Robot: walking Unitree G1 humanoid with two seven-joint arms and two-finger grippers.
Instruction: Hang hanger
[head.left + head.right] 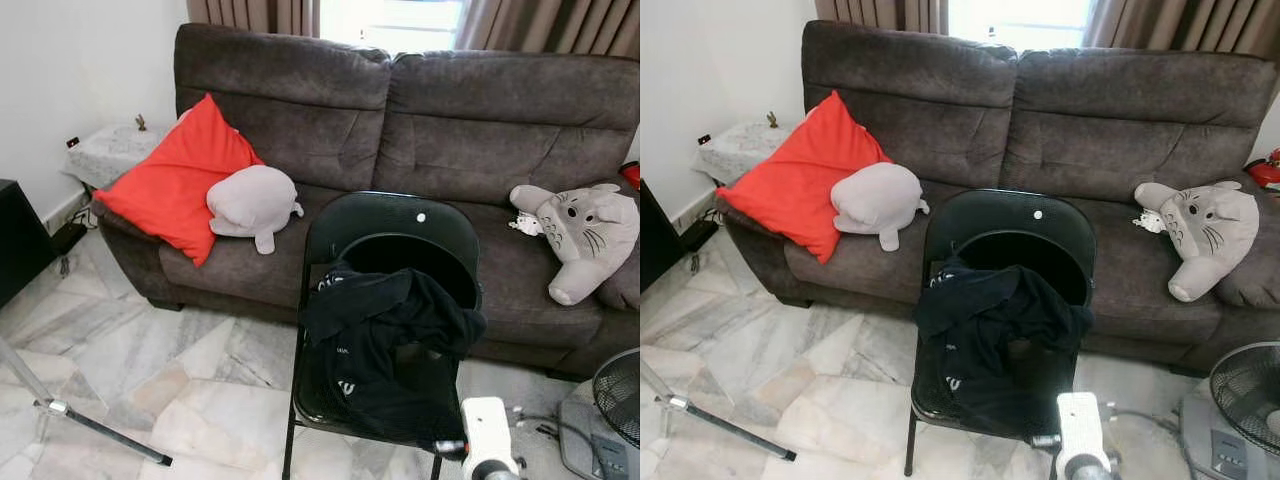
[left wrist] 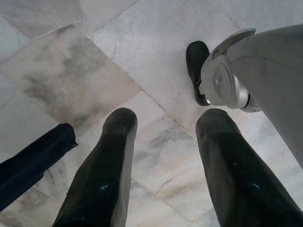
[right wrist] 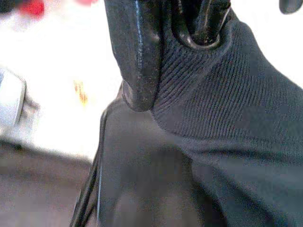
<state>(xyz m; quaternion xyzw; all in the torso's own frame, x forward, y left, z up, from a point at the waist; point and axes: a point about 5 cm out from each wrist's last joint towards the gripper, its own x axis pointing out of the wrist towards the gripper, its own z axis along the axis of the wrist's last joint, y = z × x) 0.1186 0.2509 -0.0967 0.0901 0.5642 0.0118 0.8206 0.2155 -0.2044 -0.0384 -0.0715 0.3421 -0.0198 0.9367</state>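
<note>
Progress is judged early: nothing hangs on any rail or hook in view.

The left gripper (image 2: pixel 161 165) points at the pale marble floor (image 2: pixel 142 56), its two black fingers spread and empty; the arm reads as idle.

At centre stands a black folding chair (image 1: pixel 390 225) before the dark brown fabric sofa (image 1: pixel 450 110). A black garment (image 1: pixel 385 335) lies crumpled over the chair's seat and back.

The right gripper (image 3: pixel 163 52) is pressed against ribbed dark knit, apparently the garment's sleeve cuff. The gripper's other black finger is against the cloth. Whether the fingers are clenched on it cannot be told.

Remaining, in my judgement: lift the hanger clear and hang it.
</note>
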